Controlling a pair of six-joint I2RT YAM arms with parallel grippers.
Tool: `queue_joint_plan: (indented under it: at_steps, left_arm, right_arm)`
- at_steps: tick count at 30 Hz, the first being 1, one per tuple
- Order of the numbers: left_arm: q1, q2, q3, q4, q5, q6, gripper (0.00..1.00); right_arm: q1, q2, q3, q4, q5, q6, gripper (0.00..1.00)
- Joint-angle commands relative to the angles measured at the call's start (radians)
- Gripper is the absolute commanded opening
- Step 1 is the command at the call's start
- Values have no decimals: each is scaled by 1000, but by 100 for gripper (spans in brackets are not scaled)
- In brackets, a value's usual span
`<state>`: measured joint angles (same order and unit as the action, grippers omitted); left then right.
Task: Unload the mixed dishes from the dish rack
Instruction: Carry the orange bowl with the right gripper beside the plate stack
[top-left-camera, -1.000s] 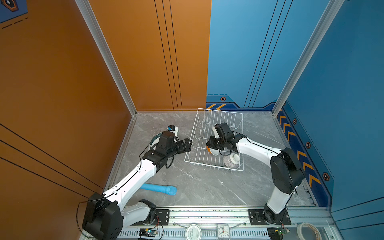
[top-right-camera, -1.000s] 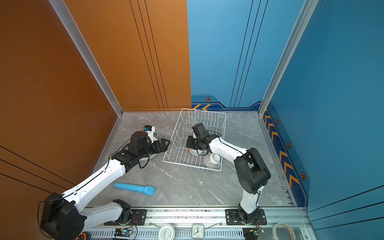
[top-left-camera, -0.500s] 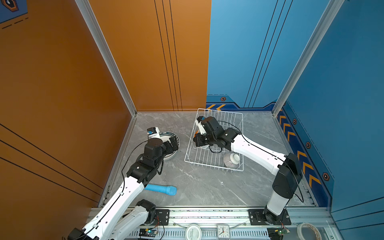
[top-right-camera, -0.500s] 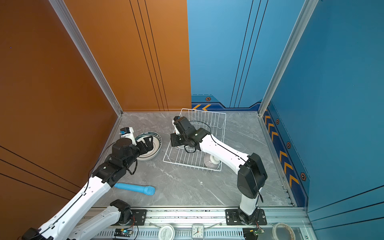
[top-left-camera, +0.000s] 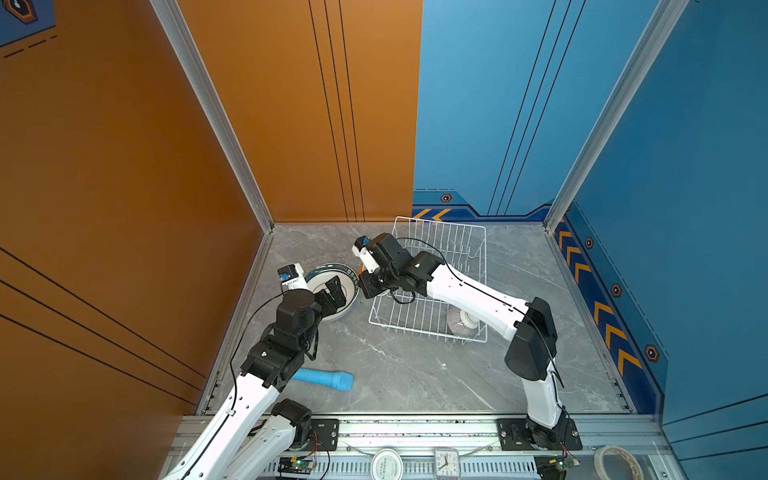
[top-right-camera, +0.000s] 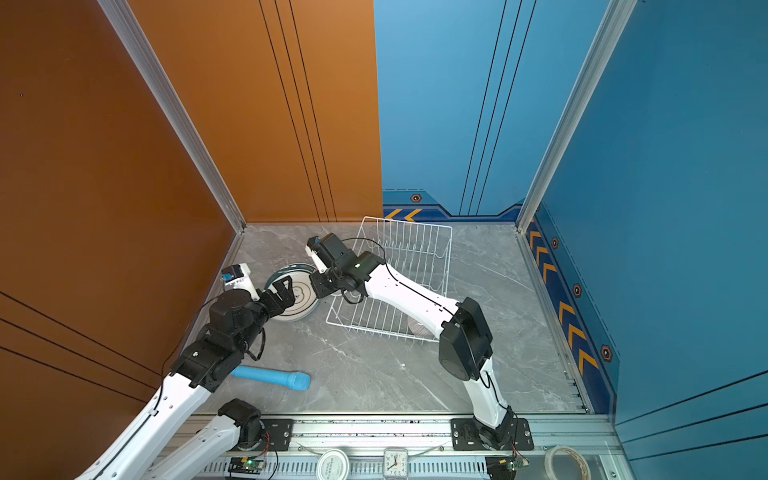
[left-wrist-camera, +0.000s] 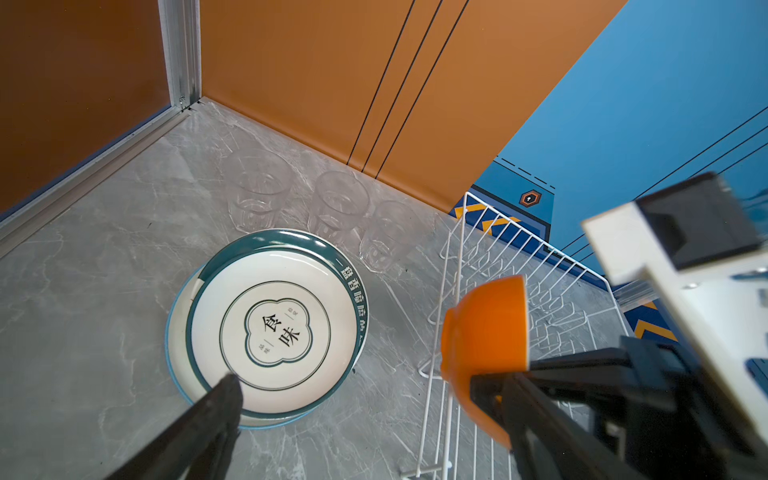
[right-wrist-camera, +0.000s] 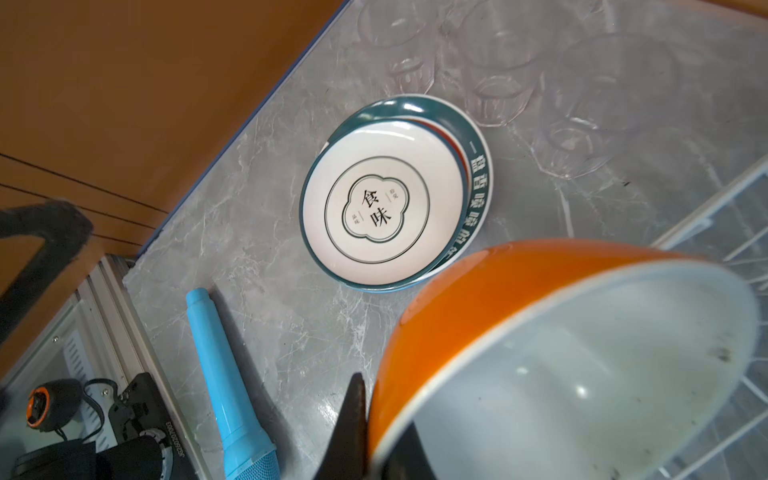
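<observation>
My right gripper (right-wrist-camera: 365, 399) is shut on the rim of the glossy orange bowl (right-wrist-camera: 540, 332), which hangs tilted over the left edge of the white wire dish rack (top-left-camera: 440, 224). The same bowl (left-wrist-camera: 486, 328) shows in the left wrist view, right of the stacked dark-rimmed plates (left-wrist-camera: 274, 324). My left gripper (left-wrist-camera: 365, 386) is open and empty over the near edge of the plates (top-left-camera: 322, 286). Three clear glasses (left-wrist-camera: 338, 203) stand behind the plates. A grey-striped bowl (top-left-camera: 459, 324) lies in the rack's near right corner.
A light-blue cylinder (top-left-camera: 324, 379) lies on the grey floor near the front left, beside my left arm. The orange wall is close behind the glasses. A clock (top-left-camera: 446, 461) and a tape roll (top-left-camera: 617, 461) sit on the front rail.
My right gripper has carried the orange bowl leftward from inside the rack to its left edge. My left arm has drawn back from the rack, uncovering the plates, its gripper staying open.
</observation>
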<state>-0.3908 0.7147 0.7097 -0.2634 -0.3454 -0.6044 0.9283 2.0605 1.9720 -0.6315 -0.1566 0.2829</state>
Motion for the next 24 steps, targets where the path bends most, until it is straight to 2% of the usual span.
queue_joint_plan:
  at_steps: [1,12,24]
  left_arm:
    - [10,-11,-14,-8,-22,-12,98]
    - [12,-24,-20,-7,-18,-9,98]
    - [23,-12,-29,4,-4,-6,98]
  right_arm:
    - [40,42,86,-41,-23,-81,0]
    - [65,194,225,-108,-36,-94,0]
    - [23,221,166,-163,50,-6,0]
